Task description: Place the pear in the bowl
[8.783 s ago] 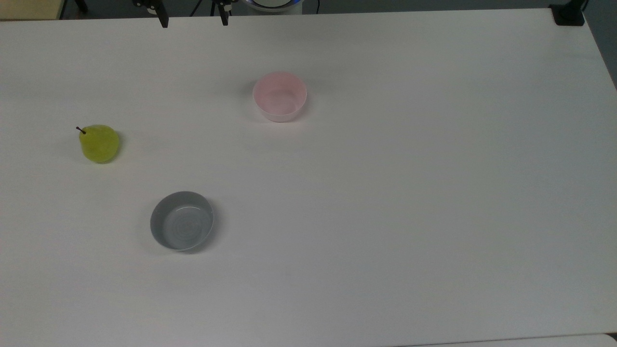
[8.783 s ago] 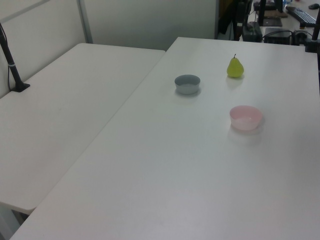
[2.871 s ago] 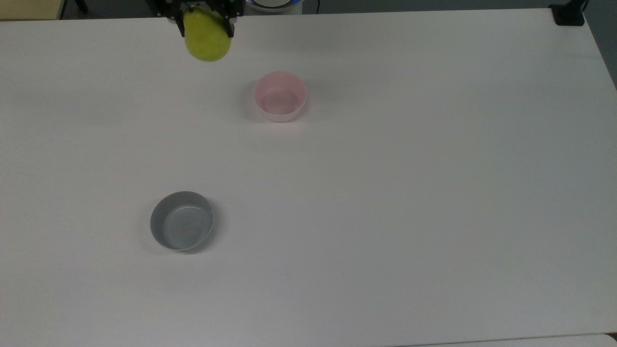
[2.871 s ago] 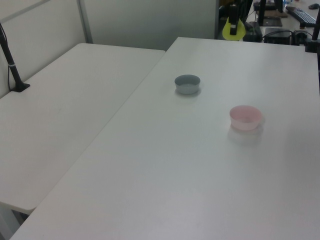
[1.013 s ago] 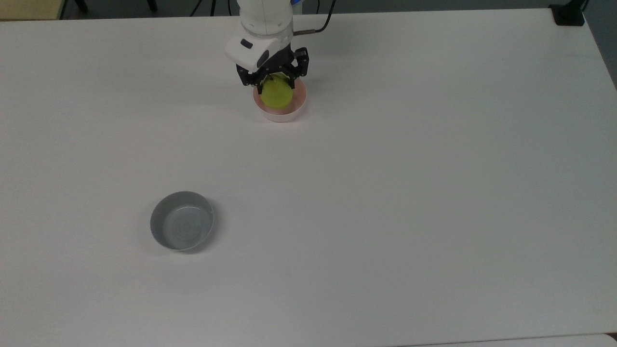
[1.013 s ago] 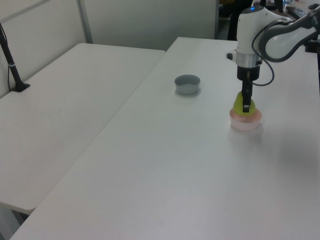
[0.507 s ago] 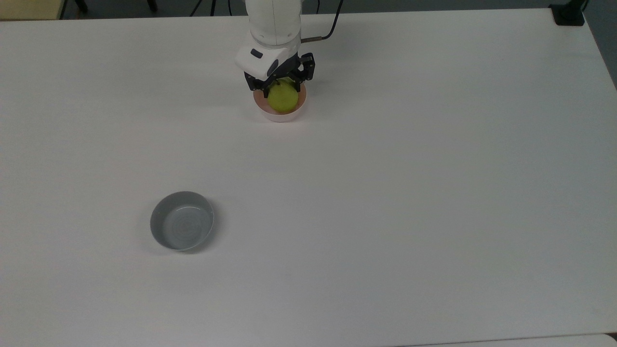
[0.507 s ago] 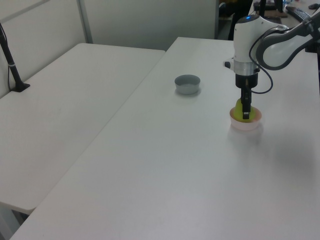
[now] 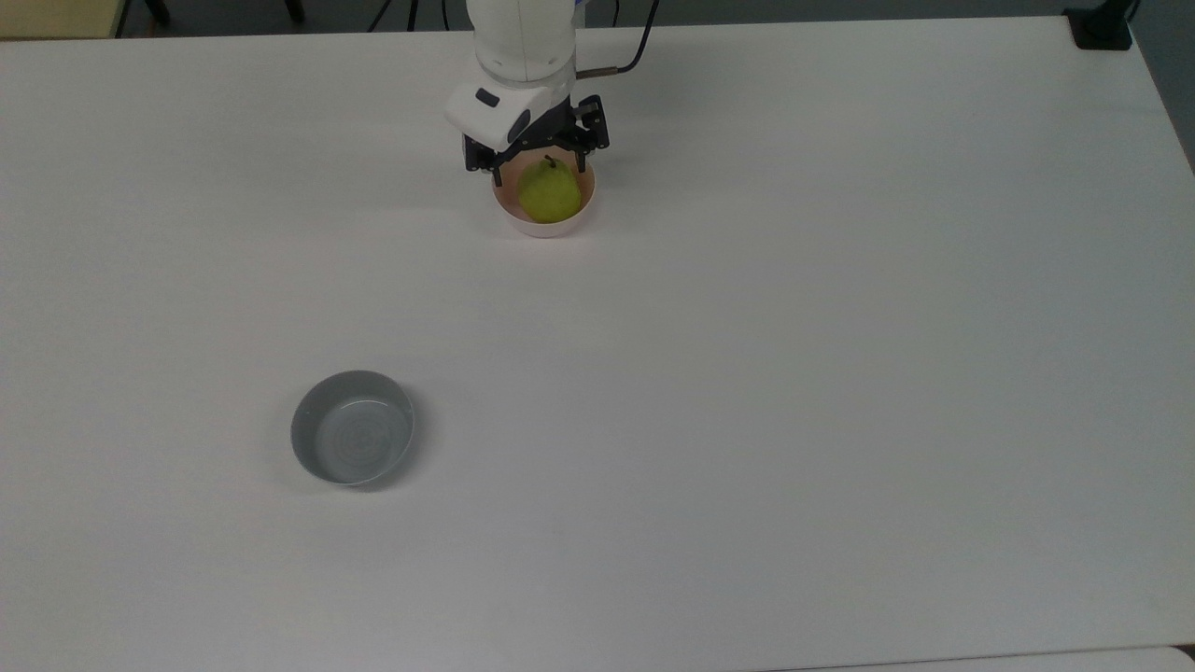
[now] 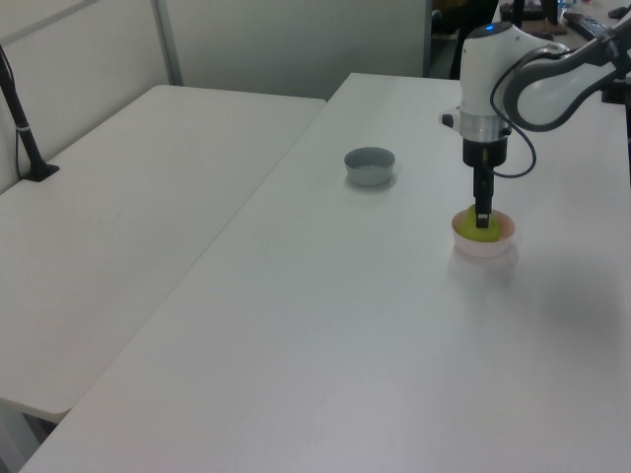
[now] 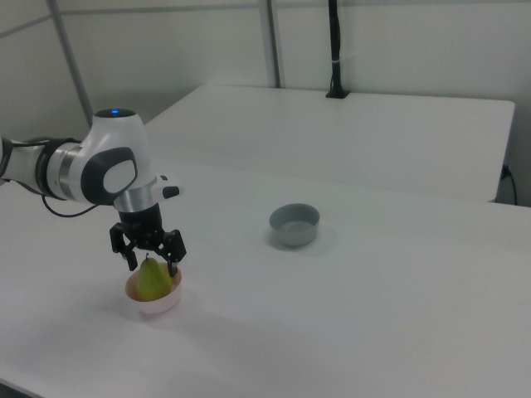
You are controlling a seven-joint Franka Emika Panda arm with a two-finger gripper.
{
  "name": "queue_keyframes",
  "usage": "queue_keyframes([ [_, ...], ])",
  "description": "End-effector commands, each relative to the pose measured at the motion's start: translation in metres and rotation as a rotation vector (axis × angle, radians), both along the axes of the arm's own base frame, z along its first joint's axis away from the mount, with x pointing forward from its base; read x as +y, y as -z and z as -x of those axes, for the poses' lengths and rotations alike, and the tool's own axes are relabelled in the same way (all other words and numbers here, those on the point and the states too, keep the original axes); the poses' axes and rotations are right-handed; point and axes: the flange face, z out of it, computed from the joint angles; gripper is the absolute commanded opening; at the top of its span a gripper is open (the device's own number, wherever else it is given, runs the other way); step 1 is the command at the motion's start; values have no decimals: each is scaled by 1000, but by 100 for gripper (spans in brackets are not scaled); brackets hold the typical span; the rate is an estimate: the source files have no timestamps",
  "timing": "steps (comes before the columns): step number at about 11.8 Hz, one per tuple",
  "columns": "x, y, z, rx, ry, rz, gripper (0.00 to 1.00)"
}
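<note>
- Half a second before, the gripper [image 9: 540, 169] was down around the pear [image 9: 550, 193]; here it had lifted a touch, and the stem tip showed free between the fingers.
- Nearly nine seconds back, the pear stood alone on the table [image 9: 794, 373], well apart from both bowls. Here it sat upright in the pink bowl [image 9: 543, 224].
- The black fingers [image 11: 174, 246] stood spread either side of the pear's top, wider than the fruit, gripping nothing.
- Count: one pear, two bowls, one arm.
- The grey bowl [image 9: 352, 440] sat empty, well apart from the pink bowl, towards the top view's lower left.
- The pear looked smooth and yellow-green with a dark stem; both bowls were round and plain; the tabletop was flat matte white.
</note>
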Motion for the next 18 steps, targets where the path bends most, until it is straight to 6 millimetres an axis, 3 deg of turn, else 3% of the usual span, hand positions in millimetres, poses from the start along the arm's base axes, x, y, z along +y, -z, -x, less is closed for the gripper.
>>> queue_keyframes([
  [1,-22,-72,-9,-6,33,12,100],
  [5,-53,-186,-18,46,93,15,100],
  [7,-62,-230,-15,34,116,10,100],
  [9,-69,-262,-13,23,137,7,100],
  [11,-78,-269,-11,14,219,18,100],
  [14,-102,-271,-29,-104,233,16,100],
  [18,-132,-268,-44,-189,170,23,100],
])
